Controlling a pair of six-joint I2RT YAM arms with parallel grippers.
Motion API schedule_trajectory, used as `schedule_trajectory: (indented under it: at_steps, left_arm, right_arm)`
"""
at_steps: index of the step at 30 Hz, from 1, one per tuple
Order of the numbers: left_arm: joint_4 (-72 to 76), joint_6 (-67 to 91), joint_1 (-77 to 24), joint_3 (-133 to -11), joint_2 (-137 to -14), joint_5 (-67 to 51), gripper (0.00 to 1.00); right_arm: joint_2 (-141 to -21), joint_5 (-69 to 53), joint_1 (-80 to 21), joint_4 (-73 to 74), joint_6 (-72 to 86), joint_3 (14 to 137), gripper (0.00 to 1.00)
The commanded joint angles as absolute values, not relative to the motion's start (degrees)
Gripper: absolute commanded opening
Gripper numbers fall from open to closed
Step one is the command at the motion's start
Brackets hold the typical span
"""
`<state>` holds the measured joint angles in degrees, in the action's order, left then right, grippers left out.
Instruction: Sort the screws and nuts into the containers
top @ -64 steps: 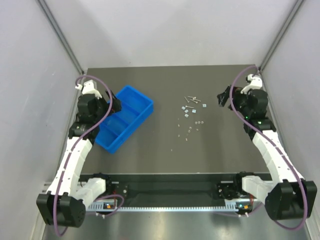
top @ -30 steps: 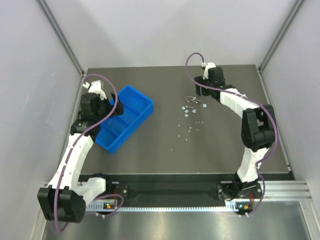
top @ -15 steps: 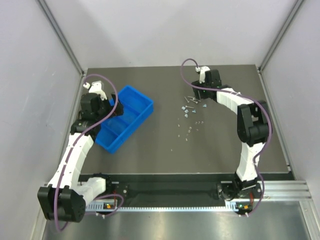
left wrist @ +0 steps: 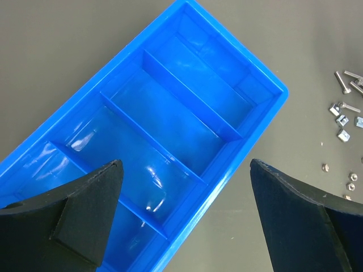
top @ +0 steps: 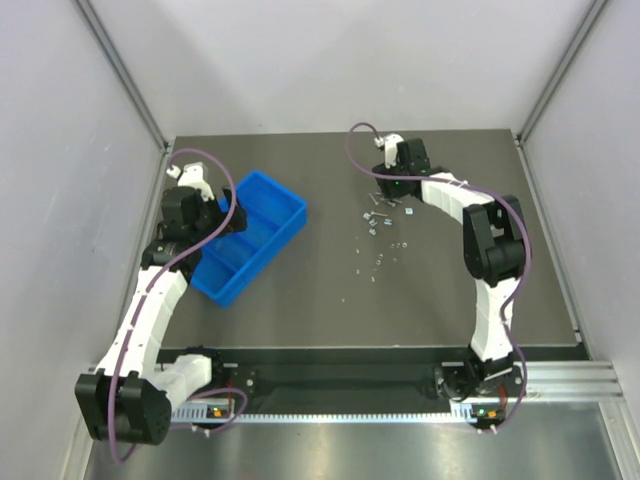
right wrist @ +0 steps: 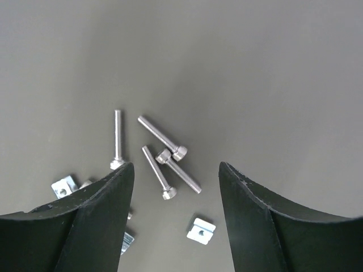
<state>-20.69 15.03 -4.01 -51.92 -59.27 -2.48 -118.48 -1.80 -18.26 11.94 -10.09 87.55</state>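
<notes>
A: Blue plastic tray (top: 283, 240), near left on the dark table (top: 330, 300), lying askew. Its long axis runs near-left to far-right, and inner dividers cut it into compartments.

B: Left gripper (left wrist: 186, 164)?

A: Over the tray, fingers spread wide, nothing between them. Its wrist view looks at a slant into the compartments.

B: Loose hardware?

A: Mid-table, right of the tray and well apart from it. The nuts (right wrist: 202, 230) come first, small silver specks in a loose scatter that thickens toward the far end.

B: And beyond?

A: The screws (right wrist: 163, 137), four counted in the right wrist view, lying flat at the far end of the scatter. Two meet near their heads; touching or crossing, can't tell. A square nut lies close by them.

B: Right gripper (right wrist: 176, 167)?

A: Over the screws, arm reaching in from the right. Jaws apart, closing, gripping nothing. Whether the fingertips touch the table, can't tell.
</notes>
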Motion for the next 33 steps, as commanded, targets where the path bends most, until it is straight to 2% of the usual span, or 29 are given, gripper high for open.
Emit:
schedule_trajectory:
  at_steps: [1,12,25,33]
  left_arm:
    - [-19.77,14.5,-3.87,-51.42,-58.18,-2.2,0.98]
    - [-19.78,14.24,-3.87,-51.33,-58.36,-1.67,0.98]
    - [-19.86,14.15,-3.87,-51.24,-58.1,-1.58,0.98]
    - [-19.95,14.06,-3.87,-51.24,-58.18,-1.41,0.98]
  right_arm:
    - [-119.62,-1.94,-18.55,13.09,-11.25,91.14,0.6]
    - [-126.3,-3.25,-19.07,20.38,-12.57,101.15,0.54]
    - [-129.9,-5.27,-20.21,27.68,-18.36,106.0,0.49]
    - [-132.27,-1.93,-20.39,29.62,-19.86,108.01,0.45]
